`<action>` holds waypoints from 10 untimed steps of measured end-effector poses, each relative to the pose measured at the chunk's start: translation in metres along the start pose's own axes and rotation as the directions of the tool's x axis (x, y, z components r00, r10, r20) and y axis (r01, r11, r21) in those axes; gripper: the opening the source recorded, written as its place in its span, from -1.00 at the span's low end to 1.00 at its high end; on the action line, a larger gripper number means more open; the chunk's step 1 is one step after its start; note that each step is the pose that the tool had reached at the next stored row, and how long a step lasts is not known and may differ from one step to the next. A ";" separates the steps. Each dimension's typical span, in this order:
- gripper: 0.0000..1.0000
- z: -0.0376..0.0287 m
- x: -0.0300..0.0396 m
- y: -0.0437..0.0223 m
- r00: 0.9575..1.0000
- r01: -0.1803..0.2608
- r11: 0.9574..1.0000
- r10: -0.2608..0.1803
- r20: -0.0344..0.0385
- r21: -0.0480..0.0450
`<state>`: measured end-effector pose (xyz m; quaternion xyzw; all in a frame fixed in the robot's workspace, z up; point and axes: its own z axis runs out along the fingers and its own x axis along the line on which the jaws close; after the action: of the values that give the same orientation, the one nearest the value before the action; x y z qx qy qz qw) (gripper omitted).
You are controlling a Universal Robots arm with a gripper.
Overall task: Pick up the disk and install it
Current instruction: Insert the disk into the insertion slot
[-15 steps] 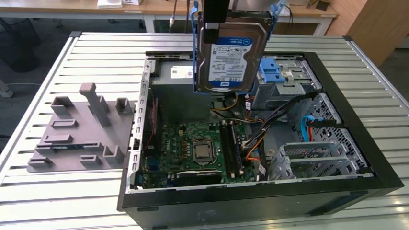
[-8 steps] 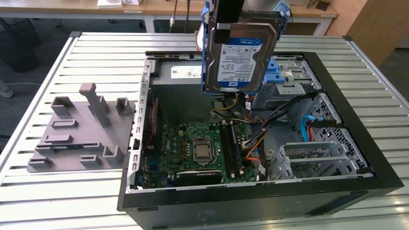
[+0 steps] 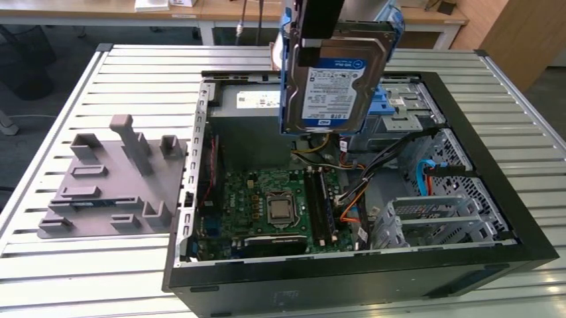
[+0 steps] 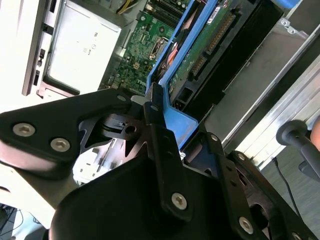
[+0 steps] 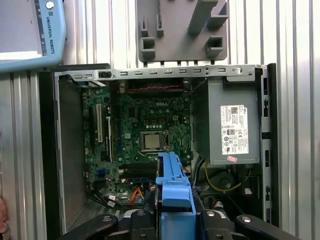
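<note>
One disk (image 3: 335,83) in the hand (image 3: 325,36) above the computer case (image 3: 354,283) (cables (image 3: 346,158) beneath)

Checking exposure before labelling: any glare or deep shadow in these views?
Second wrist view: power supply washed out. First wrist view: mostly even light, case wall darker. Exterior view: disk evenly lit, no strong glare.

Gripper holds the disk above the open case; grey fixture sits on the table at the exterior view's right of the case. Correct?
No. The grey fixture sits on the table at the exterior view's left of the case, as that view shows. The gripper does hold the disk above it.
</note>
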<state>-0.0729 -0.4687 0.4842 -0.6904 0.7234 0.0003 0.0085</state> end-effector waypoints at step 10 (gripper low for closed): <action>-0.27 0.0003 0.0253 -0.0024 1.000 0.000 1.000 0.000 0.000 0.000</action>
<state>-0.0716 -0.4941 0.4836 -0.6904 0.7234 0.0002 0.0085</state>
